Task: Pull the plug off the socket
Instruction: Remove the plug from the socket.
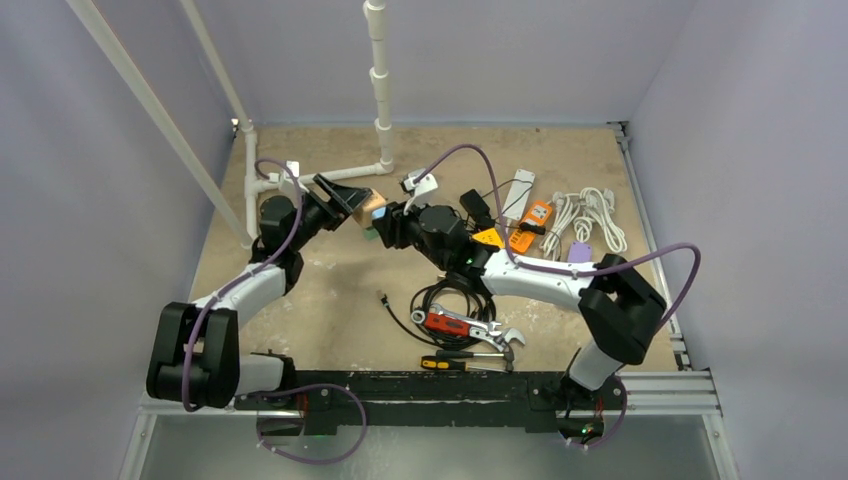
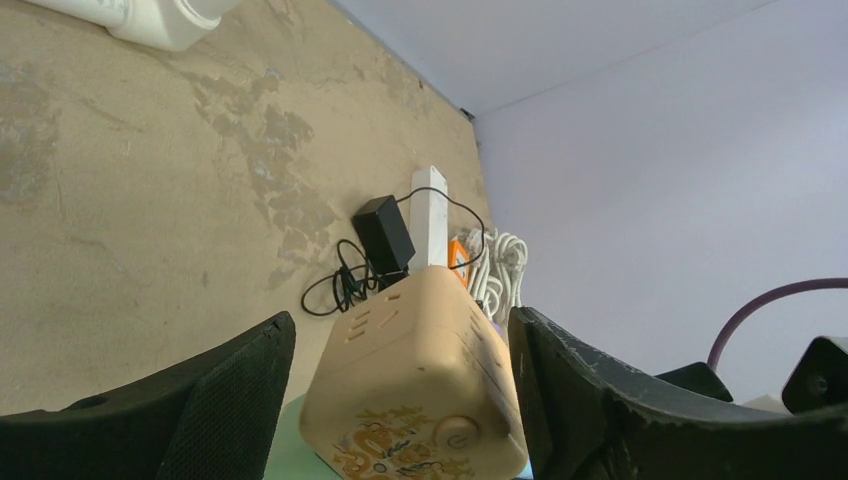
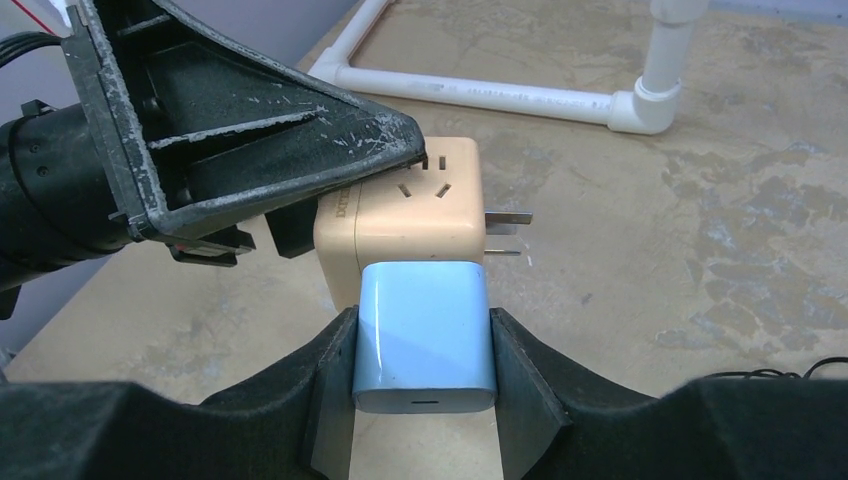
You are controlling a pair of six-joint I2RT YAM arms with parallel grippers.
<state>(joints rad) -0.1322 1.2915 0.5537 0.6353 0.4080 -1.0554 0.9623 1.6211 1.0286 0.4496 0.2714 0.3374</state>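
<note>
While the right gripper is clamped shut on the blue plug, its black pads flat against the plug's two sides, the left gripper stands spread around the beige socket cube. Seen from the left wrist, the cube sits between the left fingers. A strip of daylight shows at 9 o'clock. At 3 o'clock the other finger is right beside the cube, and I cannot tell if it touches. The left jaws are open, not squeezing.

From overhead, the two arms meet at about 10 o'clock from the middle of the sandy table. Cube and plug sit between them and appear to be lifted off the surface.

From the right wrist, the plug butts against the cube's near face with no gap or pins showing, so it looks fully seated. The cube lies at 12 o'clock, straight ahead of the plug, and the line joining them runs from 6 to 12. Two bare metal prongs stick out of the cube toward 3 o'clock. One left fingertip rests at the cube's top corner near 10 o'clock.

The pull likely has to go straight back toward 6 along that line. With the left jaws apart, nothing braces the cube, so it would probably travel with the plug. The left arm is the nearer one to hold it.

Elsewhere there is a white pipe frame at 12 o'clock, a power strip and cables at 2 o'clock, and hand tools at 6 o'clock.
</note>
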